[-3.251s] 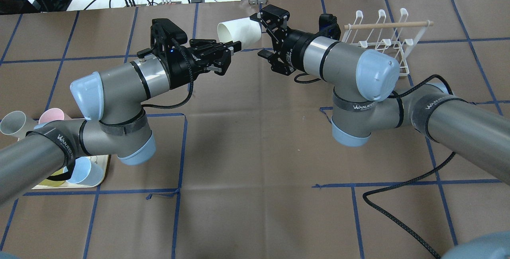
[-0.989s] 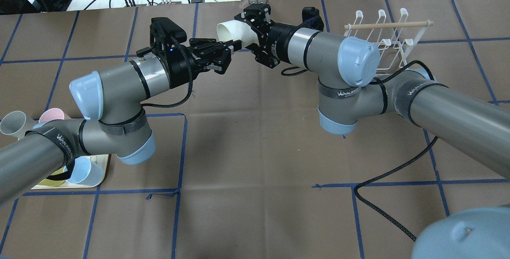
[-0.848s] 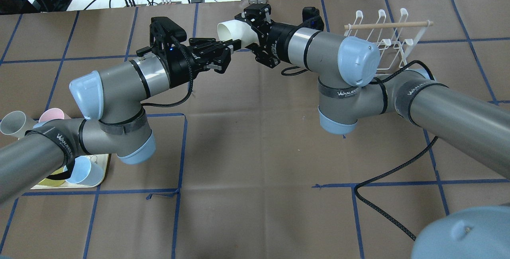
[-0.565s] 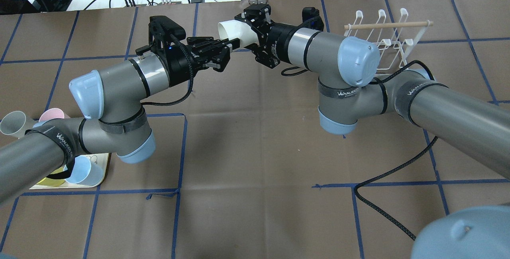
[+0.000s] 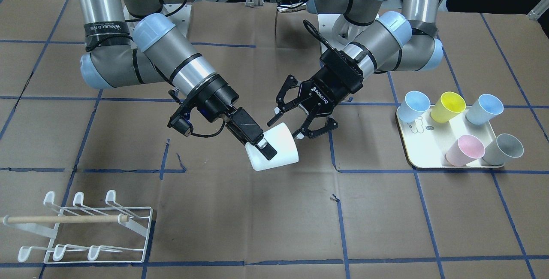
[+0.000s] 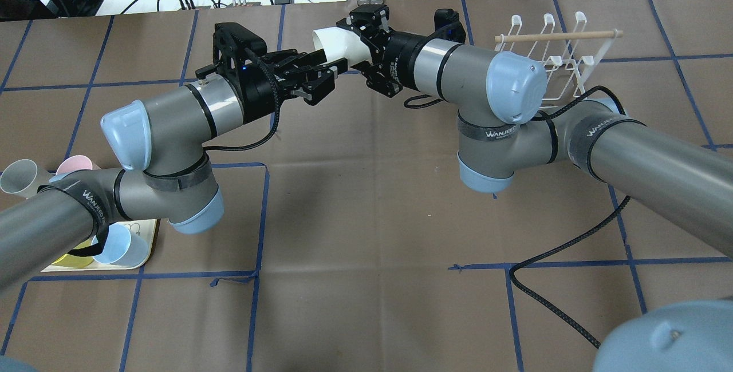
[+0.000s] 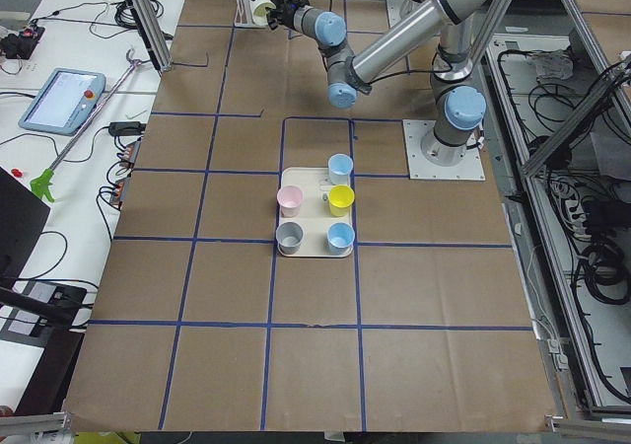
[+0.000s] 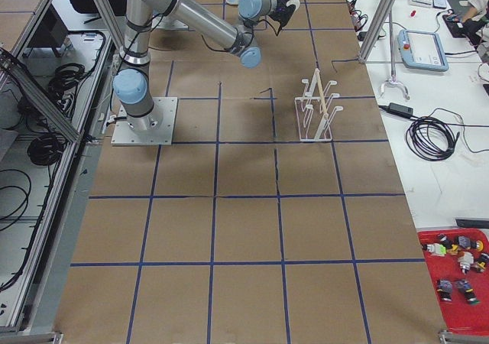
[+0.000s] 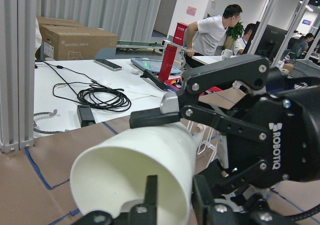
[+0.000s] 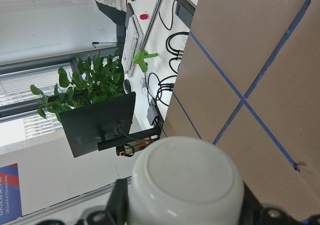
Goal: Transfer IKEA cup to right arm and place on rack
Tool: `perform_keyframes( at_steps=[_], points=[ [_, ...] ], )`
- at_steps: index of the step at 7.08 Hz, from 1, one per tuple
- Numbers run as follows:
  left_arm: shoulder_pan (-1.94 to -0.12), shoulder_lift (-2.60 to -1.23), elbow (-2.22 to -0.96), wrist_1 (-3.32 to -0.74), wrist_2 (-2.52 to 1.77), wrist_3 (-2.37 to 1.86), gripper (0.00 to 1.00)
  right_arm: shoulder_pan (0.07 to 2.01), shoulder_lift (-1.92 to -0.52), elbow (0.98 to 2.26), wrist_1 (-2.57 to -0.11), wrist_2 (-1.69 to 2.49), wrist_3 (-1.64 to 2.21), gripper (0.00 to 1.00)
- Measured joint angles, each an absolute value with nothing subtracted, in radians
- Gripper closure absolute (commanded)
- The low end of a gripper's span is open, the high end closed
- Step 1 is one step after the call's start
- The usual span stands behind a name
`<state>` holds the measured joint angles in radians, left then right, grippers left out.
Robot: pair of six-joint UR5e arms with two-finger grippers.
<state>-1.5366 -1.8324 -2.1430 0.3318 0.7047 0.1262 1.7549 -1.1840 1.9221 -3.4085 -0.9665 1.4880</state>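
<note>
The white IKEA cup (image 5: 279, 152) hangs on its side above the table's middle, its mouth toward my left gripper. It also shows in the overhead view (image 6: 338, 44). My right gripper (image 5: 268, 148) is shut on the cup near its base, with one finger (image 5: 262, 145) across its wall. My left gripper (image 5: 284, 128) is open at the cup's rim, its fingers (image 6: 338, 64) spread. In the left wrist view the cup's mouth (image 9: 130, 180) is close, and the right gripper's finger (image 9: 165, 116) lies on top. The right wrist view shows the cup's base (image 10: 185, 182). The white wire rack (image 5: 81, 227) stands empty on my right.
A cream tray (image 5: 422, 159) with several coloured cups sits on my left side, also seen in the exterior left view (image 7: 314, 252). The rack (image 6: 550, 51) stands behind my right arm's elbow. A black cable (image 6: 572, 280) trails over the table.
My right gripper moved in and shut on the cup's base end. In the last half second my left gripper's fingers spread open, letting go of the cup's rim.
</note>
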Motion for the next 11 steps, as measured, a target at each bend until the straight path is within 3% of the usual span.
perform_keyframes(
  at_steps=[5,8,9,11],
  points=[
    [-1.465,-1.755,-2.201,0.341,0.706,0.127,0.01,1.726,-1.182,1.911,-3.409,-0.938,1.487,0.59],
    [-1.394,-1.686,-2.24,0.309,0.72,0.126,0.0,1.617,-1.181,1.879,-3.409,-0.918,1.412,0.74],
    [-1.394,-1.686,-2.21,0.251,0.781,0.127,0.0,1.587,-1.182,1.871,-3.408,-0.922,1.282,0.74],
    [-1.424,-1.694,-2.027,-0.043,1.011,0.128,0.0,1.547,-1.187,1.863,-3.398,-0.968,0.884,0.74]
  ],
)
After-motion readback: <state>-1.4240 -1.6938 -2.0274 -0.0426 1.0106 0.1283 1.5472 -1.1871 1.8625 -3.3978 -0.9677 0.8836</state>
